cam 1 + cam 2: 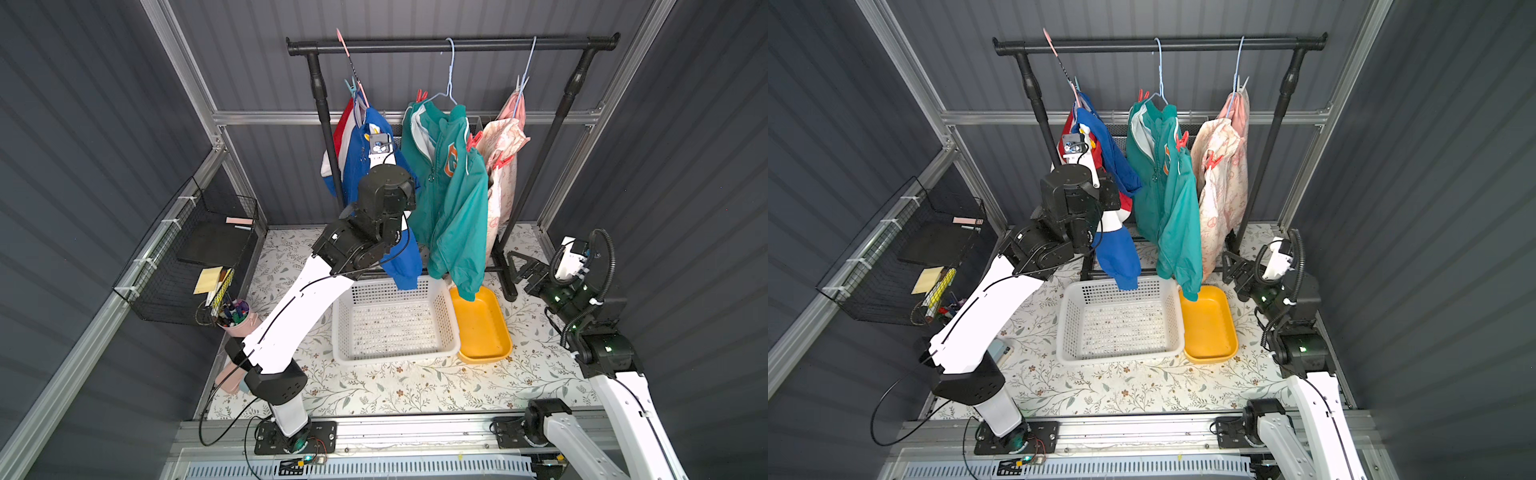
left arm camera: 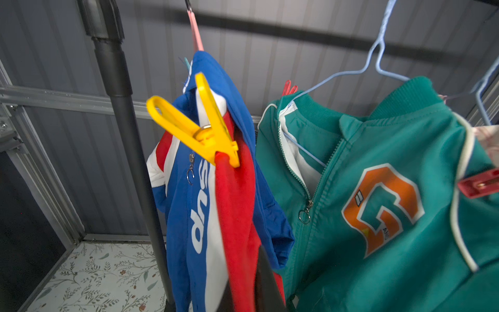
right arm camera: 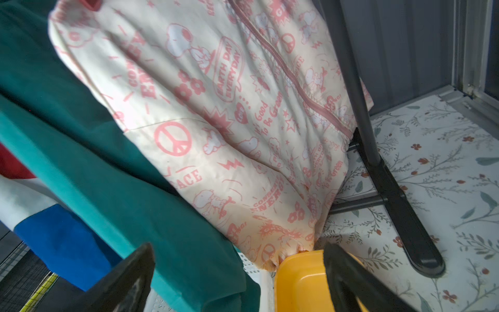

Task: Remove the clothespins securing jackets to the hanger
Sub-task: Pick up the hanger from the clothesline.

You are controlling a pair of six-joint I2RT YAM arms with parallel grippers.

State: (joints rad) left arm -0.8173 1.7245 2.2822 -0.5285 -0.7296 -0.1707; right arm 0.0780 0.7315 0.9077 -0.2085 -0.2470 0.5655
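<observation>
Grey corrugated walls (image 1: 83,124), floral-patterned floor (image 1: 374,386), black garment rack (image 1: 490,44)

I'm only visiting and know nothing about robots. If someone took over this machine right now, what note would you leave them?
Left tool: shut, raised against the red panel of the blue zip jacket, near the yellow plastic clothespin; whether it pinches cloth is unclear.
Right tool: open, empty, low beside the cream pink-print jacket.
Clipped on: the yellow one and a teal clothespin on the blue jacket; two red clothespins on the teal jacket; one red clothespin on the cream one.
Done: nothing visible; no pin shows in the white mesh basket or yellow tub.
Left: every pin.
</observation>
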